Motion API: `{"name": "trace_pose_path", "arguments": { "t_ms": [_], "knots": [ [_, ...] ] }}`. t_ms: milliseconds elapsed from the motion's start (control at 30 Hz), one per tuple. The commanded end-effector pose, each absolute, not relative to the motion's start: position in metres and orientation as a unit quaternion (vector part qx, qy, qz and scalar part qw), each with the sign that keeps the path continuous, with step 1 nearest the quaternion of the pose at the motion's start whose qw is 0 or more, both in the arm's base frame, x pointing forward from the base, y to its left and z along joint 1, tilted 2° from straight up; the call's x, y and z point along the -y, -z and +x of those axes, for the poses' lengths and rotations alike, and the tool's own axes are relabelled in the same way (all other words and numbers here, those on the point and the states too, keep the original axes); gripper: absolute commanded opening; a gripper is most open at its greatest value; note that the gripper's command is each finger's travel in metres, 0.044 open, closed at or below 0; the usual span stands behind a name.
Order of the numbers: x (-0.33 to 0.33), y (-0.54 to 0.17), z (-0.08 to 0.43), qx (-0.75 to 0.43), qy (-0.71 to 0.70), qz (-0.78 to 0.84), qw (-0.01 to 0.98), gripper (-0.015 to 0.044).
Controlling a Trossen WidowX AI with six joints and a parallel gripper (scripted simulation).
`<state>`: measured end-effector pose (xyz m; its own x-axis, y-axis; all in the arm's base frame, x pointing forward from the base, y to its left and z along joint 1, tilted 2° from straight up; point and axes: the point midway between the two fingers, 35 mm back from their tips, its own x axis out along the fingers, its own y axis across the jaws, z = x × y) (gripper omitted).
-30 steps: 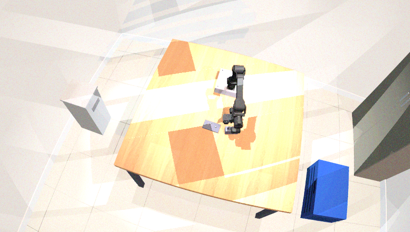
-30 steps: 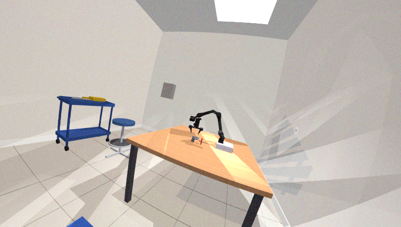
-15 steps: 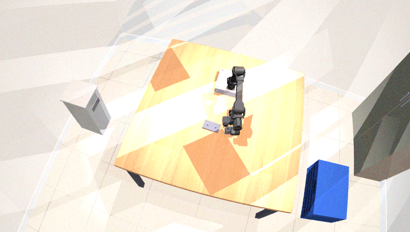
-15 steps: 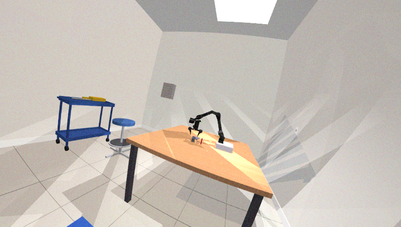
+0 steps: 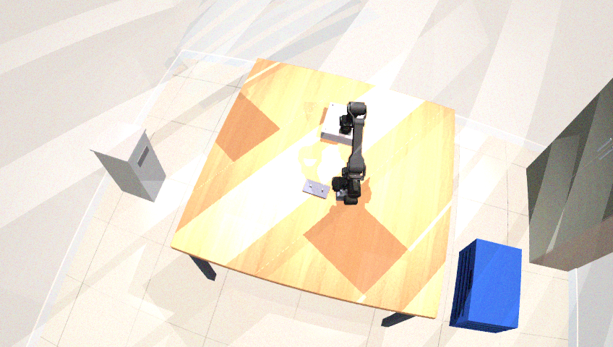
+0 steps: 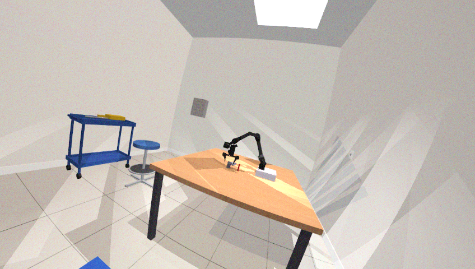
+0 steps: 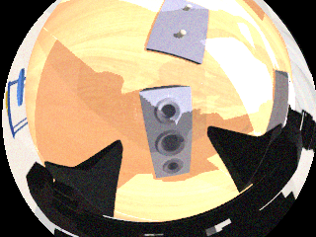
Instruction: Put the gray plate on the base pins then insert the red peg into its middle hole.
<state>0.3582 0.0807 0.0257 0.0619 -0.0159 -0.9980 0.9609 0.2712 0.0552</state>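
Observation:
The gray plate (image 7: 185, 124) (image 5: 340, 196) (image 6: 228, 164) is a thick block lying beside the base, its three holes facing up. The gray base (image 5: 316, 193) (image 7: 168, 37) lies flat on the table, and its two pale pins stand bare. My gripper (image 6: 230, 162) (image 7: 166, 137) is open and empty, pointing down above the plate, with one finger on each side of it in the wrist view. The arm partly hides the plate in the top view. The red peg (image 6: 238, 167) stands upright between the plate and the arm's mount in the exterior view; it is hidden in the other views.
The arm's white mounting box (image 5: 331, 124) (image 6: 265, 174) stands on the wooden table (image 5: 258, 206) (image 6: 206, 180). A blue cabinet (image 5: 494, 279) and a gray bin (image 5: 137, 167) stand on the floor beside the table. A blue trolley (image 6: 99, 158) and a stool (image 6: 146, 144) are farther off.

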Motion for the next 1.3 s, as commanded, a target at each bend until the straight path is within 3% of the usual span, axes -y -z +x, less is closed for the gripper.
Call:
{"name": "trace_pose_path", "arguments": {
  "t_ms": [0,567,933,1267],
  "knots": [
    [-0.08,-0.016,0.356,-0.545,0.421,0.434,0.58,0.044],
    [-0.08,0.009,0.356,-0.545,0.422,0.435,0.58,0.044],
    [-0.08,0.009,0.356,-0.545,0.422,0.435,0.58,0.0151],
    [-0.08,0.009,0.356,-0.545,0.422,0.435,0.58,0.0085]
  ]
}}
